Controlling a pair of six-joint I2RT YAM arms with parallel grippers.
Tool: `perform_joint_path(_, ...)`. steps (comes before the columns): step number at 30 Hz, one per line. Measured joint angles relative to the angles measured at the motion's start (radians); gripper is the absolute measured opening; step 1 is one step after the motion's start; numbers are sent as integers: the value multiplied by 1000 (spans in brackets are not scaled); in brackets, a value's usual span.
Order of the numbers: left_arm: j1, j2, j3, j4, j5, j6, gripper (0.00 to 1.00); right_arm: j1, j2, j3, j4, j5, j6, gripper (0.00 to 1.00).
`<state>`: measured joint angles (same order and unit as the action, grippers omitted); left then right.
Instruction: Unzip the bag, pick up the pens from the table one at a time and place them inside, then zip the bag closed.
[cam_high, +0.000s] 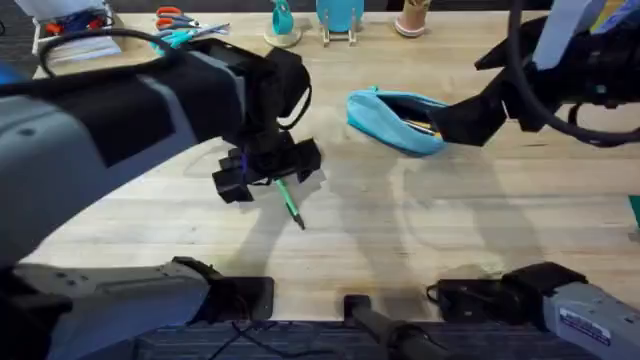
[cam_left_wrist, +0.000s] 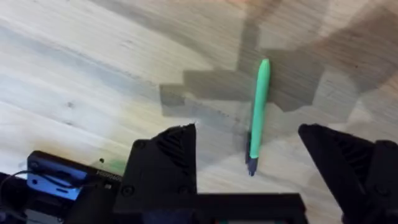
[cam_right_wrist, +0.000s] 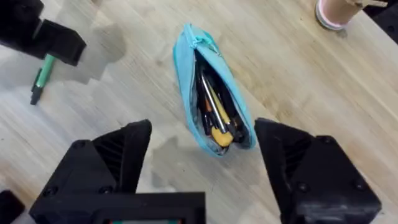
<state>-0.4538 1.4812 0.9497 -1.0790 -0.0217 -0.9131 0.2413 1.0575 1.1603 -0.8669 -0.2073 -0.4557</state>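
Observation:
The teal bag (cam_high: 392, 120) lies unzipped on the table (cam_high: 420, 230), right of centre. Its open mouth (cam_right_wrist: 211, 102) shows dark pens and something yellow inside. My right gripper (cam_high: 455, 120) hovers beyond the bag's right end, open, its fingers (cam_right_wrist: 124, 149) well above the table and not touching the bag. A green pen (cam_high: 290, 200) with a dark tip lies flat on the wood near the middle. My left gripper (cam_high: 268, 175) hangs open just over it. The pen (cam_left_wrist: 259, 99) lies between the spread fingers (cam_left_wrist: 174, 149), untouched, and also shows in the right wrist view (cam_right_wrist: 41, 74).
Along the far edge stand orange-handled scissors (cam_high: 172, 16), teal-handled scissors (cam_high: 180, 38), a teal stand (cam_high: 283, 22), a blue holder (cam_high: 340, 14) and a tan cup (cam_high: 410, 16). Bare wood stretches between the pen and the bag.

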Motion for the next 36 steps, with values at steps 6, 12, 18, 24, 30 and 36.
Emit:
perform_joint_path(6,-53,32,-1,63,2,0,993,0,0,0,0,0,0,998)
perform_joint_path(12,-86,42,-46,86,3,-22,994,0,0,0,0,0,0,998)
perform_joint_path(18,-84,23,-87,141,27,-33,994,0,0,0,0,0,0,998)
perform_joint_path(24,-82,3,-110,163,30,-34,995,0,0,0,0,0,0,998)
perform_joint_path(30,-82,3,-110,173,40,-40,762,0,0,0,0,0,0,998)
perform_joint_path(36,-82,3,-110,175,53,-49,280,0,0,0,-1,0,0,998)
